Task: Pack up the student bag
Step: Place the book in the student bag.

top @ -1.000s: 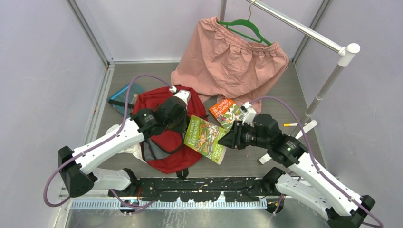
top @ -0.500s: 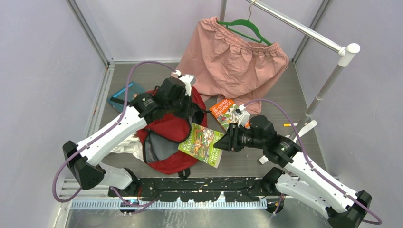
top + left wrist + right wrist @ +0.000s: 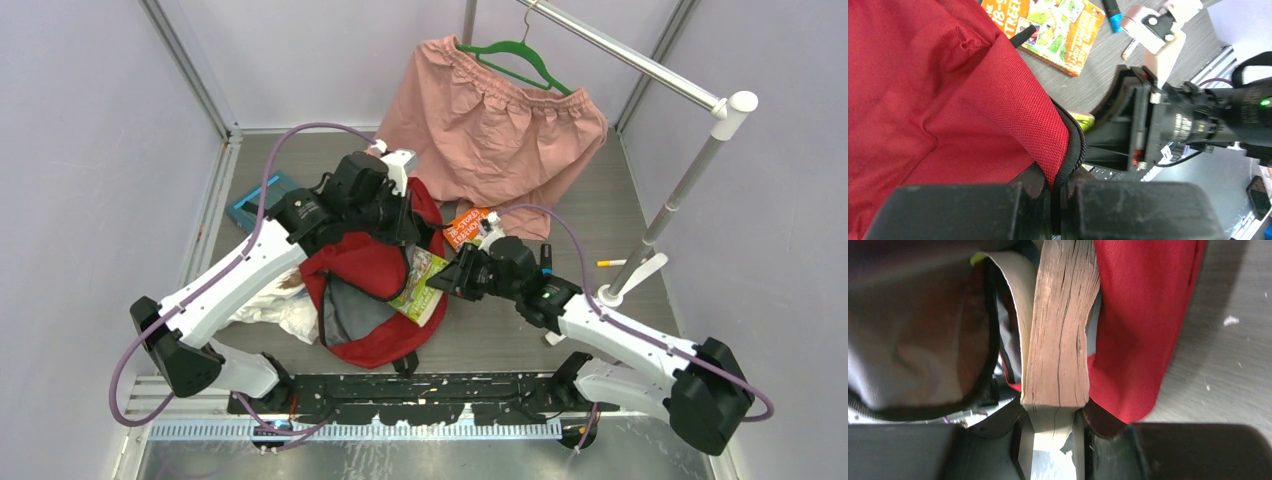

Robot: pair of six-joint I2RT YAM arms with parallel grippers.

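The red backpack (image 3: 365, 275) lies mid-table with its grey-lined mouth open toward the near side. My left gripper (image 3: 400, 222) is shut on the bag's black-trimmed upper rim (image 3: 1068, 145) and holds it lifted. My right gripper (image 3: 447, 282) is shut on a green-covered book (image 3: 422, 283), whose left half is inside the bag's mouth. In the right wrist view the book's page edge (image 3: 1060, 325) stands between the grey lining (image 3: 913, 340) and the red fabric (image 3: 1143, 315). An orange book (image 3: 468, 228) lies on the table behind the right gripper and also shows in the left wrist view (image 3: 1058, 30).
Pink shorts (image 3: 490, 125) hang on a green hanger (image 3: 515, 58) from a white rail (image 3: 690, 160) at the back right. A teal book (image 3: 258, 200) lies at the left, a white plastic bag (image 3: 270, 305) beside the backpack, and a pen (image 3: 610, 263) by the rail's foot.
My right gripper has moved left and pushed the green book partly into the bag's mouth. My left gripper has stayed clamped on the rim, shifting slightly right and holding it up.
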